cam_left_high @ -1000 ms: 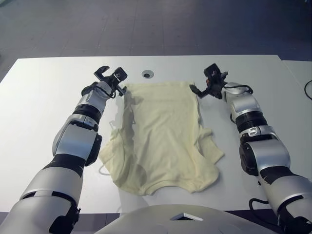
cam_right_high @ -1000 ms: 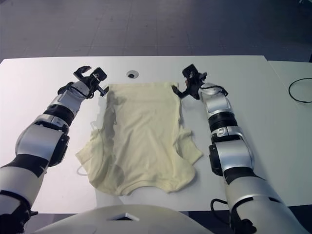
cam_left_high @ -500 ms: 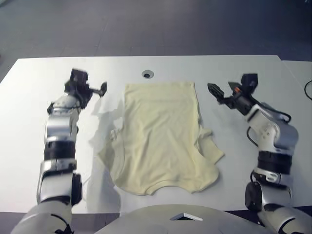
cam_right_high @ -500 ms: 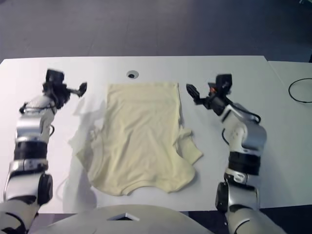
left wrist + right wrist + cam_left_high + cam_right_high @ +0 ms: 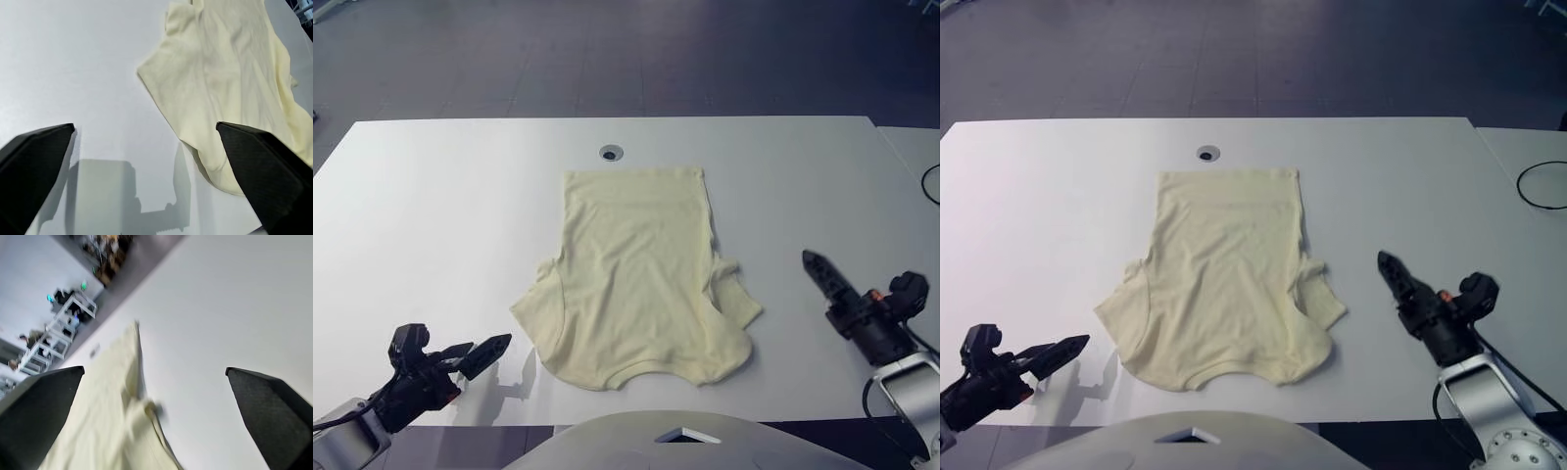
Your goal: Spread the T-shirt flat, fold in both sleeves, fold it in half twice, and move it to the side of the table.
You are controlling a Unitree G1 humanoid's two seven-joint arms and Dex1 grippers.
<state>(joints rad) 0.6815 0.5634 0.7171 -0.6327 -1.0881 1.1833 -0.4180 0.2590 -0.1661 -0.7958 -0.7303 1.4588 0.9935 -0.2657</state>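
A pale yellow T-shirt (image 5: pixel 636 274) lies on the white table (image 5: pixel 431 196), its straight hem at the far end and its neckline toward me. Its left sleeve (image 5: pixel 533 308) lies fairly flat, the right one folded and rumpled. My left gripper (image 5: pixel 481 348) hovers open over the near left corner, apart from the cloth, with nothing between its fingers (image 5: pixel 34 161). My right gripper (image 5: pixel 822 276) is open near the front right, off the shirt's right side, and its fingers (image 5: pixel 264 401) hold nothing.
A round cable hole (image 5: pixel 611 153) sits in the table just beyond the hem. A black cable loop (image 5: pixel 1540 184) lies on the neighbouring surface at far right. Bare tabletop stretches on both sides of the shirt.
Both grippers were at the shirt's far hem corners a second ago; both arms have since swung outward and drawn back to the near edge. The shirt stays on the table, its left side unchanged.
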